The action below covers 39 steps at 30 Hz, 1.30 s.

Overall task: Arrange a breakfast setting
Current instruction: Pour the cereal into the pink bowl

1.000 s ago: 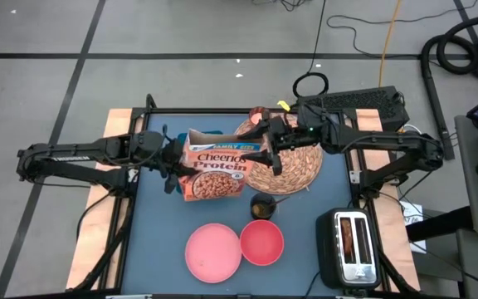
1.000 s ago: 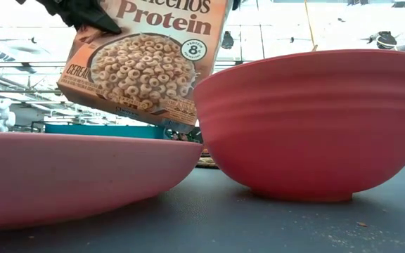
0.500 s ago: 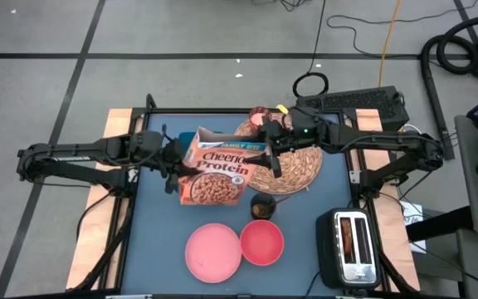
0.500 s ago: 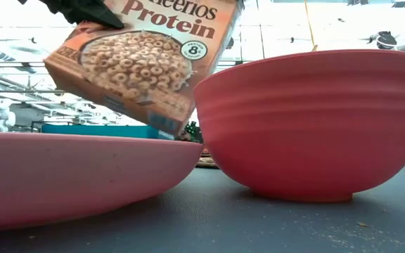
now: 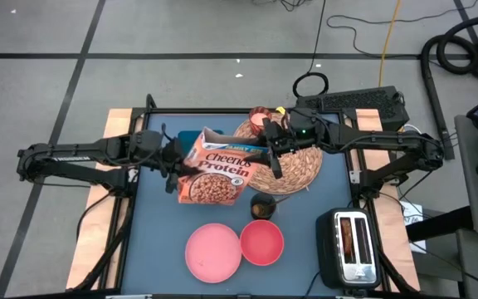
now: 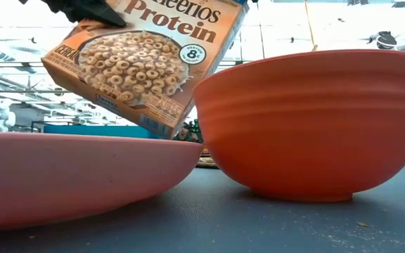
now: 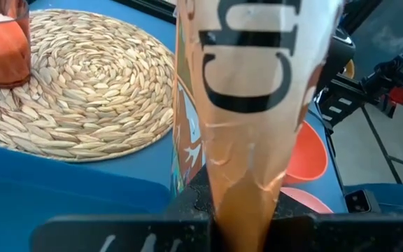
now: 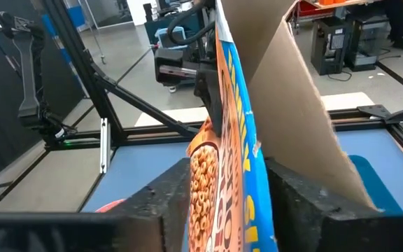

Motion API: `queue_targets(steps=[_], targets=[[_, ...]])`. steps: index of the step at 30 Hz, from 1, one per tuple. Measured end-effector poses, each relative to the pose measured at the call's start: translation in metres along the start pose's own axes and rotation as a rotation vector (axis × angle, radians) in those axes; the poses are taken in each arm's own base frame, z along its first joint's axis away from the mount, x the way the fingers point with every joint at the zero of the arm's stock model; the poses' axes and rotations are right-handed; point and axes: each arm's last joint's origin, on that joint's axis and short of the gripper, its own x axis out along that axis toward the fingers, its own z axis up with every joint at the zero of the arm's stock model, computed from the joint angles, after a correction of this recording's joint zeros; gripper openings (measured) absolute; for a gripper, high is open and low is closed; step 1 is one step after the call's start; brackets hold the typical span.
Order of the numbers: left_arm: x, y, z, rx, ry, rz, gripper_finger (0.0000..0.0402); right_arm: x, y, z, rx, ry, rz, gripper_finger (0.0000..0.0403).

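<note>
- Holding the cereal box up off the table, the left gripper is clamped tight on the box's left edge, just left of the middle of the high view.
- From the left wrist view, the box edge is pinched between the two dark fingers at the bottom of the frame.
- At the box's upper right corner, the right gripper has its fingers either side of the box top; in the right wrist view the box sits between the two pads, but I cannot tell whether they press on it or stand just clear.
- The box is tilted in the low view, its lower corner hanging above the rim of the pink plate.
- The woven placemat lies right of centre in the high view, under the right arm.
- A candle glass stands at the mat's upper left edge.
- A small dark cup sits below the mat, just above the red bowl.
- The pink plate and the bowl lie side by side at the lower middle, touching or nearly so.
- A toaster stands at the lower right of the table.
</note>
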Motion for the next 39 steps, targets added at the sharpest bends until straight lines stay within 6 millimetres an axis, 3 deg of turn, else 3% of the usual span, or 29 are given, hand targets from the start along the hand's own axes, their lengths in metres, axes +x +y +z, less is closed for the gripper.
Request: queue_targets(steps=[11,26,39], targets=[[-0.0002,-0.0005,0.0016,0.004,-0.017,-0.005,0.0017,-0.0001,0.0000,0.0008,-0.005,-0.006,0.001,0.0007],[-0.0006,-0.0007,0.0026,0.007,-0.024,-0.004,0.0021,-0.0002,0.0008,0.0056,-0.028,-0.053,0.008,0.0001],[-0.0007,-0.0008,0.0030,0.025,-0.027,-0.004,0.0139,-0.0013,0.0014,0.0084,-0.036,-0.078,0.005,0.0001]])
